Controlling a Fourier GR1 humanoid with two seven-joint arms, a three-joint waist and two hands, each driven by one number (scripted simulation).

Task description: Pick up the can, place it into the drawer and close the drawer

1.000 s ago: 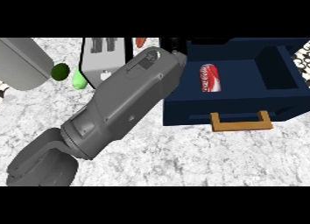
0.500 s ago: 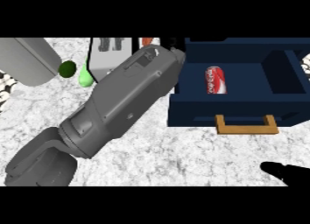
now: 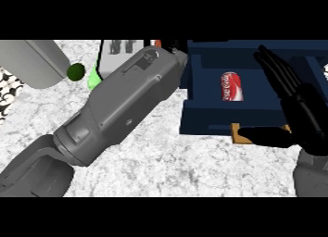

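Observation:
A red can (image 3: 230, 86) lies on its side inside the open navy drawer (image 3: 206, 121), clear of both hands. My right hand (image 3: 310, 115) is open in front of the drawer's right part, fingers straight and pointing away from me. Its thumb (image 3: 266, 136) lies across the tan wooden handle (image 3: 238, 134) on the drawer's front. My left forearm (image 3: 122, 109) runs diagonally from the lower left to the drawer's left rear corner. Only a dark bit of the left hand (image 3: 172, 45) shows at the upper edge of the view.
A grey rounded object (image 3: 37, 60) lies at the upper left, with a dark green and a light green item (image 3: 91, 79) beside it. A white appliance with dark slots (image 3: 117, 49) stands behind the left forearm. Marble counter (image 3: 187, 166) stretches in front of the drawer.
My right hand has risen from the lower right corner to the drawer's right front, thumb over the handle. The left forearm and the can have stayed in place.

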